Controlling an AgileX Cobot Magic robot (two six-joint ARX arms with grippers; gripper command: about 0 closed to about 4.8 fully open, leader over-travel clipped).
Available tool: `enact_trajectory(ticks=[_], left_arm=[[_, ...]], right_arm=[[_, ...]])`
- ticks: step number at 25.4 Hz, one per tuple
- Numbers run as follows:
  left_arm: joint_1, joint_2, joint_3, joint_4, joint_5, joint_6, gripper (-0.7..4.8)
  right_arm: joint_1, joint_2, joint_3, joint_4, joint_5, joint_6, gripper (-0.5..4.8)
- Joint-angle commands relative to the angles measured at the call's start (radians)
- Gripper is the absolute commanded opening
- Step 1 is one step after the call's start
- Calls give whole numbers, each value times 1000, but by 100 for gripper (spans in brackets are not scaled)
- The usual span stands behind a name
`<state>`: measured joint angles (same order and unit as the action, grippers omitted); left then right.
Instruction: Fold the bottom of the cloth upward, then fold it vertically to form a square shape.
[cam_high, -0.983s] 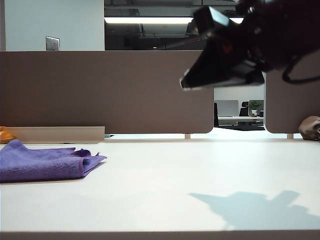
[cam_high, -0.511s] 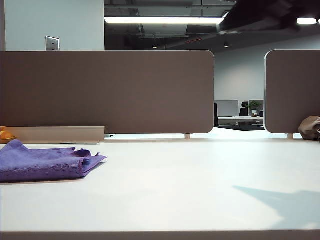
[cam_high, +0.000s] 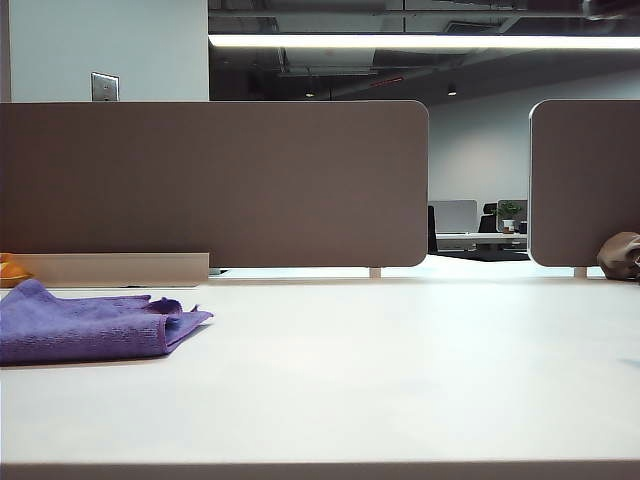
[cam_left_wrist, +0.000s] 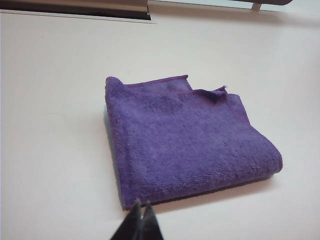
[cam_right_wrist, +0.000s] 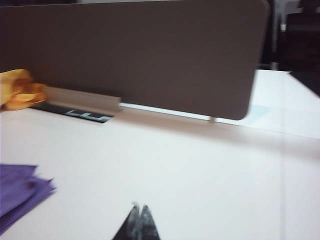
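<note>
The purple cloth (cam_high: 85, 325) lies folded into a thick, roughly square pad at the left of the white table (cam_high: 400, 360). In the left wrist view the cloth (cam_left_wrist: 185, 137) shows its stacked layers and a small loose corner at the far edge. My left gripper (cam_left_wrist: 141, 204) is shut and empty, its tips just short of the cloth's near edge. My right gripper (cam_right_wrist: 139, 206) is shut and empty over bare table, with a corner of the cloth (cam_right_wrist: 20, 195) well off to one side. Neither gripper shows in the exterior view.
Brown divider panels (cam_high: 215, 180) stand along the table's far edge, with a gap between them at the right. An orange object (cam_high: 12, 270) sits at the far left behind the cloth, and a brown lump (cam_high: 620, 255) lies at the far right.
The right arm, which filled the upper right of the exterior view, has swung up and out of that view. Its shadow on the table has gone. The cloth has not moved.
</note>
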<state>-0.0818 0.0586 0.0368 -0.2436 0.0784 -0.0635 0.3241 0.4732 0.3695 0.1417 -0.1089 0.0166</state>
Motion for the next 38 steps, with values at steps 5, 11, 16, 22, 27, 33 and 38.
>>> enact_trajectory(ticks=[5,11,16,22,27,33,38], left_arm=[[1,0,3,14,0,4,-5],[0,1,3,13,0,4,-5],[1,0,3,14,0,3,-5],[1,1,3,14,0,4,-5],[1,1,3,14,0,4,-5],[0,1,3,13,0,3,-5],[0,1,3,14,0,4,-5]], right_arm=[[-116,-82,2,11,2,-2,0],[-126,-180,3,11,2,-2,0],[-127,-244,3,11,2,-2,0],[-128,-278,-5,12,1,-2,0],[-129,-326,-61,11,1,-2,0],[-129,-432,-143,-43,1,-2,0],[-129,-471,-174,-78,1,-2,0]])
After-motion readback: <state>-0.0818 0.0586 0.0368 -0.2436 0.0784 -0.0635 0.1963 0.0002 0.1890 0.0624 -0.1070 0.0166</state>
